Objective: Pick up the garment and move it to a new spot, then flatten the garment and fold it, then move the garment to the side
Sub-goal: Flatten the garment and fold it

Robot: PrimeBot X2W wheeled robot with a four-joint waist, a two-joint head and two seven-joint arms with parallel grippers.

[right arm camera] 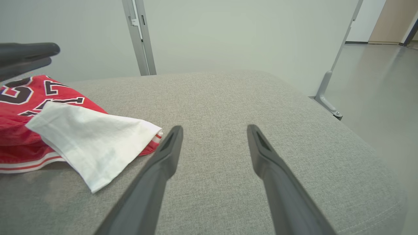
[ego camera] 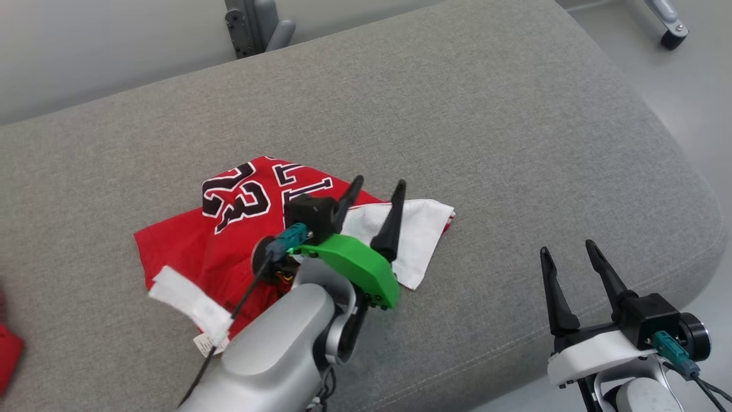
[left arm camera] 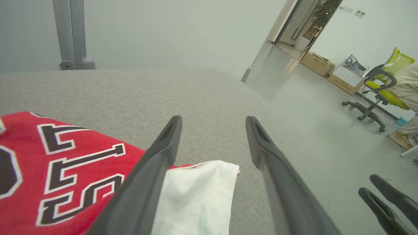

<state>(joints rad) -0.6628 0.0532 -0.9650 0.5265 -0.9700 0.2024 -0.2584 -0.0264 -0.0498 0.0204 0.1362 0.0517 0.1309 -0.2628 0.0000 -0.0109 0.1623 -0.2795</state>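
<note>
Surface: a broad grey fabric cushion (ego camera: 486,126) took up most of the head view, with pale floor along the right edge and grey metal posts (ego camera: 251,26) at the top left.
Garment: a red jersey (ego camera: 189,240) with black-and-white lettering lay rumpled and partly folded on the cushion, left of centre in the head view.
Garment details: its white panel (ego camera: 423,229) pointed toward centre-right, and a small white tag lay at its lower left edge.
Left gripper: the left gripper (ego camera: 380,182) sat at the centre of the head view, over the white panel. Its fingers were spread wide with nothing between them. The tips were clear of the cloth.
Right gripper: the right gripper (ego camera: 566,247) sat at the lower right of the head view, over the cushion's near edge. Its jaws were wide apart and empty, well apart from the jersey.
Left edge: a bit of red cloth (ego camera: 8,349) showed at the lower left, apart from the jersey.
Background: the upper right of the left wrist view showed a yellow-green office chair (left arm camera: 388,88) and cardboard boxes (left arm camera: 318,63) on the floor.
</note>
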